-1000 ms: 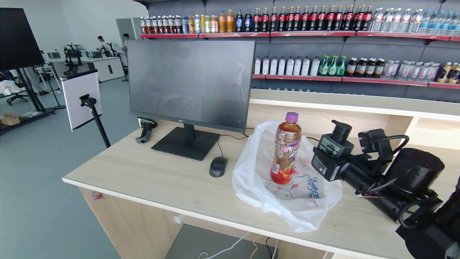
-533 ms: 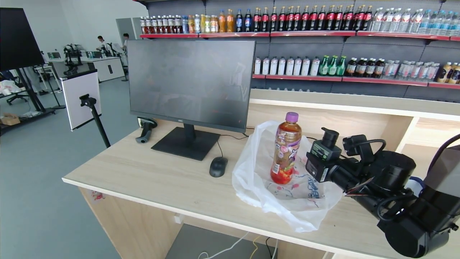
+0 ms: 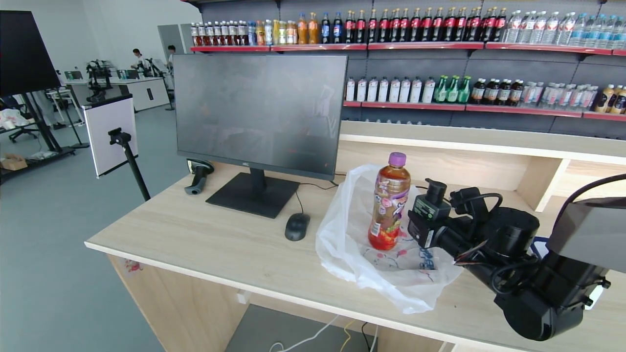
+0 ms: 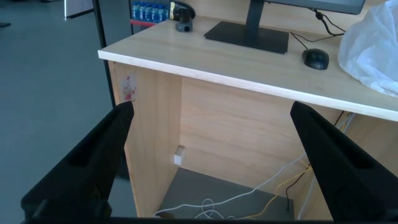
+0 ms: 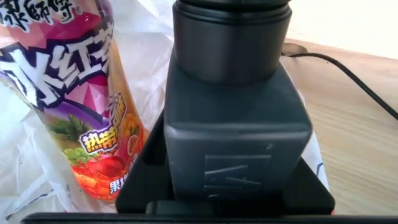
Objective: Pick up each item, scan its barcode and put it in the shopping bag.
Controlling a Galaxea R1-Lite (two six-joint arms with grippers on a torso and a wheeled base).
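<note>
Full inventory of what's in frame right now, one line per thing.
bottle: 1, orange-red drink with purple cap, upright on the shopping bag's plastic
shopping bag: 1, white translucent, on the counter, right of the mouse
barcode scanner: 1, black, on the counter, left of the monitor stand
monitor: 1, black, screen dark, on the counter
mouse: 1, black, in front of the monitor stand
counter: 1, light wood
shelf bottles: many, mixed colours, red-edged shelves behind
white board on stand: 1, on the floor left of the counter
left pincer: 1, black, open, low in front of the counter
right pincer: 1, black, beside the bottle, over the bag
</note>
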